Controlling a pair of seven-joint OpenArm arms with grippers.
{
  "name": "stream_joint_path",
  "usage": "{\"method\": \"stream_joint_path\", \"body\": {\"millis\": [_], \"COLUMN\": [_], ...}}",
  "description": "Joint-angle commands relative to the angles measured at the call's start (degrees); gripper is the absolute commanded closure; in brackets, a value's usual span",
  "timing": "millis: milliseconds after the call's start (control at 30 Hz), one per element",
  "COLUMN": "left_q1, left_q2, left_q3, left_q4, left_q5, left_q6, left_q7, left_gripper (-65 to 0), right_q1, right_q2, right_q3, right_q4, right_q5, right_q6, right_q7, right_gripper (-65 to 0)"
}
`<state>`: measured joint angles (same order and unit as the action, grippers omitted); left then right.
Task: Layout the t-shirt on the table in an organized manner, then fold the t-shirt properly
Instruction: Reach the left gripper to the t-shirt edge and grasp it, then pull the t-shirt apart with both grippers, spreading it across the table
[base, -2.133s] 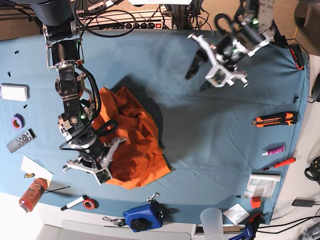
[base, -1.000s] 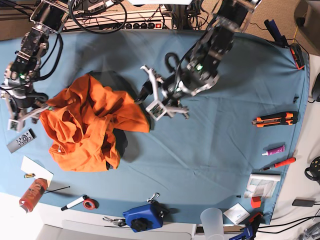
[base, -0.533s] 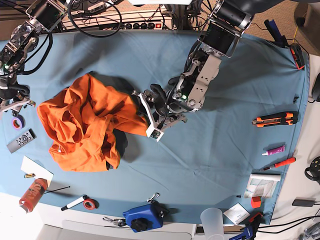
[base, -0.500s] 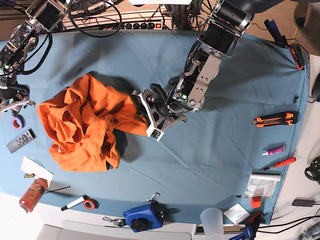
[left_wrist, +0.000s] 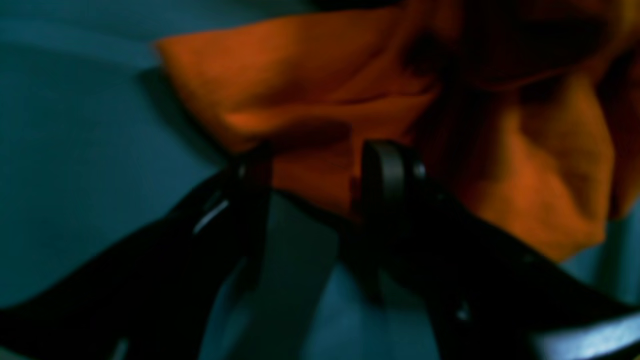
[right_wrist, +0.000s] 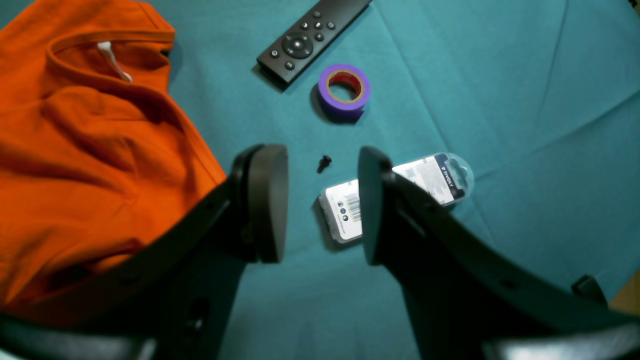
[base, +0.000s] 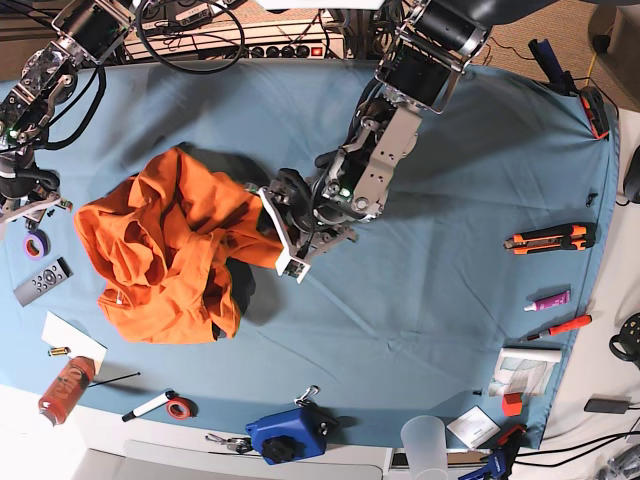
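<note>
- Blue-teal cloth covers the table (base: 450, 300); small tools line its edges; cables and a power strip sit past the far edge
- t-shirt (base: 165, 255) lies crumpled left of table centre, white tag (right_wrist: 114, 60) at the collar
- vs half a second ago: left gripper (base: 282, 232) has shifted slightly closer to the shirt's right edge; shirt unchanged
- left gripper: jaws apart, straddling the shirt's edge, no clamp visible
- right gripper (right_wrist: 320, 200): jaws apart, empty, left of the shirt, above a remote (right_wrist: 312, 37), purple tape roll (right_wrist: 344, 90) and blister pack (right_wrist: 395, 195); pack's label print too small to read
</note>
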<state>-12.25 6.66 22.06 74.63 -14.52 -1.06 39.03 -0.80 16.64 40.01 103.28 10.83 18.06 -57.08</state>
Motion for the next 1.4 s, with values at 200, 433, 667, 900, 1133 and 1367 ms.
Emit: {"method": "stream_joint_path", "body": {"millis": [200, 433, 667, 900, 1133, 1367], "left_q1": [-3.6, -6.6, -6.5, -6.5, -6.5, -6.5], "left_q2": [1.0, 0.9, 0.9, 1.2, 1.1, 0.9], "left_q3": [-0.1, -0.1, -0.1, -0.1, -0.1, -3.7], "left_q4": [0.8, 0.6, -5.4, -7.2, -6.1, 10.6], "left_q5": [2.1, 8.5, 5.0, -2.7, -1.1, 5.8], "left_q6": [1.3, 1.3, -0.2, -4.8, 0.5, 1.2], "left_q7": [-0.5, -1.3, -0.9, -0.5, 2.2, 18.1], "left_gripper": [-30.1, -30.1, -30.1, -28.1, 0.0, 0.0], "right_q1": [0.8, 0.8, 0.8, 0.8, 0.8, 0.8], "right_q2": [1.1, 1.1, 1.1, 1.1, 1.1, 1.1], "right_q3": [0.2, 0.2, 0.2, 0.2, 0.2, 0.2], "right_q4": [1.0, 1.0, 1.0, 1.0, 1.0, 1.0], "right_q5": [0.3, 0.3, 0.3, 0.3, 0.3, 0.3], "right_q6": [0.2, 0.2, 0.2, 0.2, 0.2, 0.2], "right_q7": [1.3, 1.3, 1.3, 1.2, 2.2, 4.6], "right_gripper": [-23.4, -23.4, -23.4, -23.4, -23.4, -23.4]}}
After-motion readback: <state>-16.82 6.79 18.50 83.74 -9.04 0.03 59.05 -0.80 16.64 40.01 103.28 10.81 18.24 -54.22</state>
